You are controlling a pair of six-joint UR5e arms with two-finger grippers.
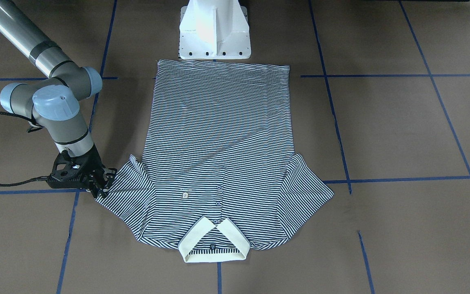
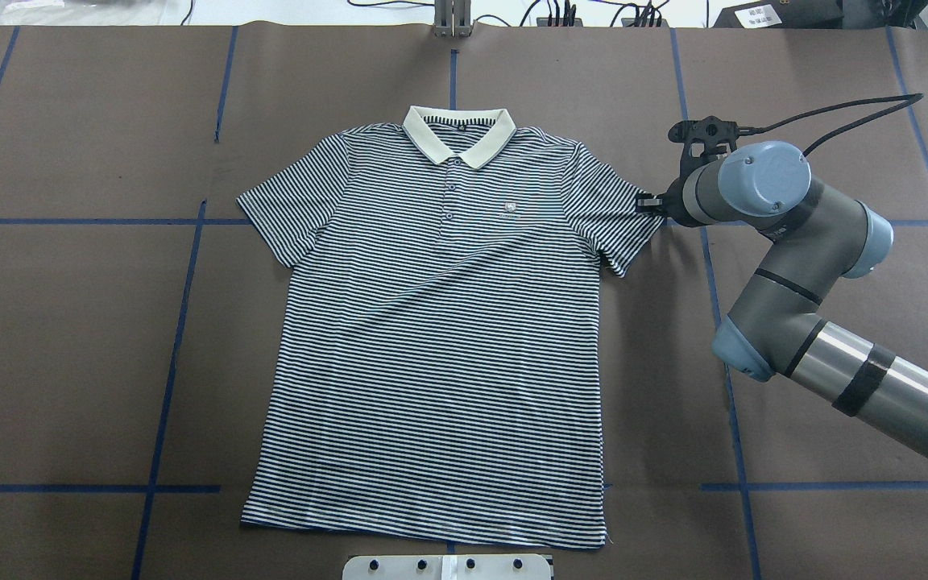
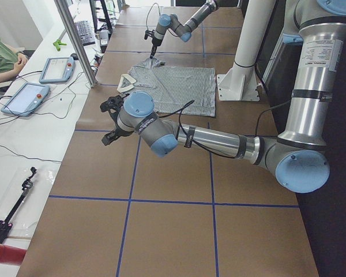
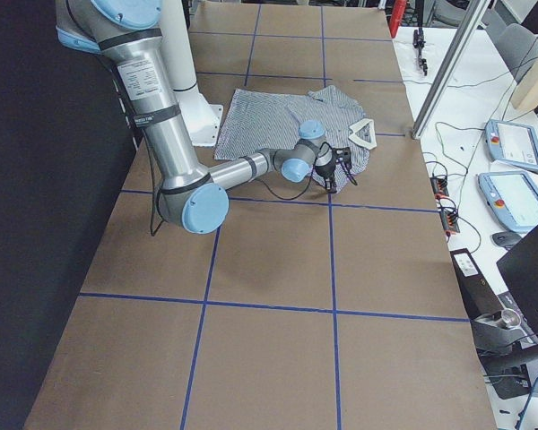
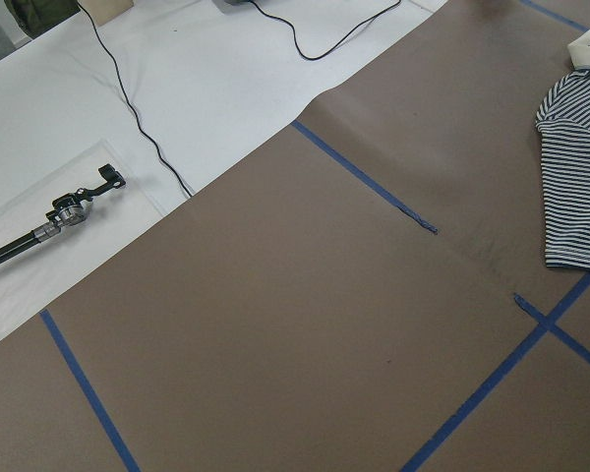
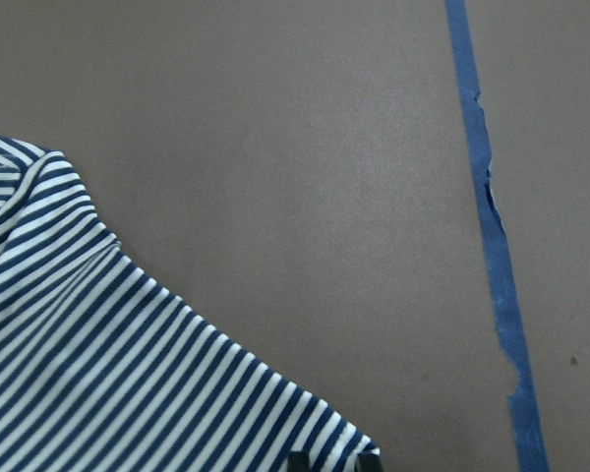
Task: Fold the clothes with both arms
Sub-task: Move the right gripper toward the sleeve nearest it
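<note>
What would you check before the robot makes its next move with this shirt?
1. The shirt lies spread flat, front up: ok.
2. The collar lies flat: ok.
3. The right gripper is at the edge of a sleeve: ok.
4. The right gripper's hold on that sleeve: cannot tell.
5. The left gripper is at the other sleeve: not ok; it hangs well aside of the shirt.

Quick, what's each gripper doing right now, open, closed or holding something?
Left gripper: cannot tell, seen only from the side, off the polo shirt.
Right gripper: at the edge of the sleeve; partly open; whether it is closing cannot be told.
</note>
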